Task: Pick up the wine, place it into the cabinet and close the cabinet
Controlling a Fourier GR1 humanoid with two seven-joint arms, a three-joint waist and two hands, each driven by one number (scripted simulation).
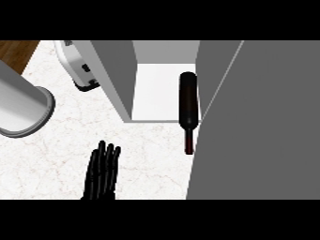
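1. Leftmost, a wood floor strip [3,49] borders the white marble counter [51,159], where a grey cylinder [13,105] stands, with a white appliance [79,65] behind it.
2. Low on the counter, the left hand [101,173] rests with fingers straight and apart, holding nothing; the right hand is out of sight.
3. Further right, the wine bottle [188,105] lies in the open cabinet [163,93], its neck overhanging the shelf edge.
4. Placing looks nearly done; next, I judge, nudge the neck inside, then swing the grey cabinet door [273,122] shut.
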